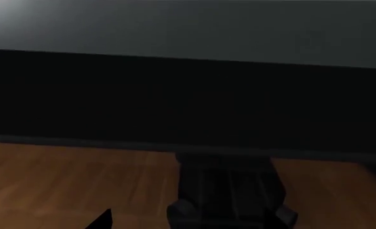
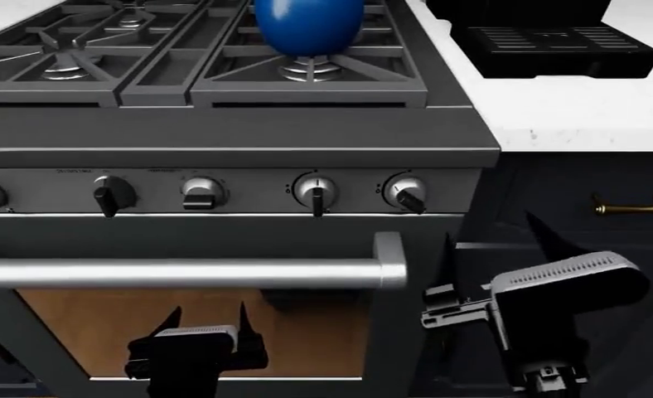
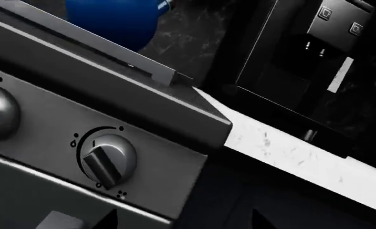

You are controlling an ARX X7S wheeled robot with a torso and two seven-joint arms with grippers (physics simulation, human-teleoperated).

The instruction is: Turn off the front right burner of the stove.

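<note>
Right gripper [image 2: 442, 308] first: its fingers [image 2: 437, 295] point toward the oven front, spread wide open with nothing between them, though the angle is poor. It hangs low, beside the end post of the oven handle [image 2: 183, 272], below and a touch right of the rightmost knob [image 2: 406, 191] and well short of it.

That knob looks like the target. Its black pointer is tilted off vertical in the head view, while the neighbouring knob [image 2: 316, 192] points straight down. The right wrist camera looks up at it, pointer slanting across the silver face, stove [image 2: 238, 141] edge and white counter [image 2: 570, 108] beyond.

Left gripper [image 2: 200, 348] sits down in front of the oven door, fingers spread, empty, out of play. Its wrist camera shows only the dark oven front and wooden floor [image 1: 67, 181].

The front right burner [image 2: 310, 70] is at the front right of the cooktop, under the black grate, with the blue kettle [image 2: 307, 21] sitting behind it and most of the head in view. I can't see a flame either way. The coffee machine [image 2: 548, 37] stands on the counter to the right.

So the job, as I read it: lift the right gripper level with that knob, square the fingers to the pointer bar, close across the bar, not the smooth round rim, then rotate until the pointer matches its neighbour. Come in straight, and keep clear of the handle post on the way up
</note>
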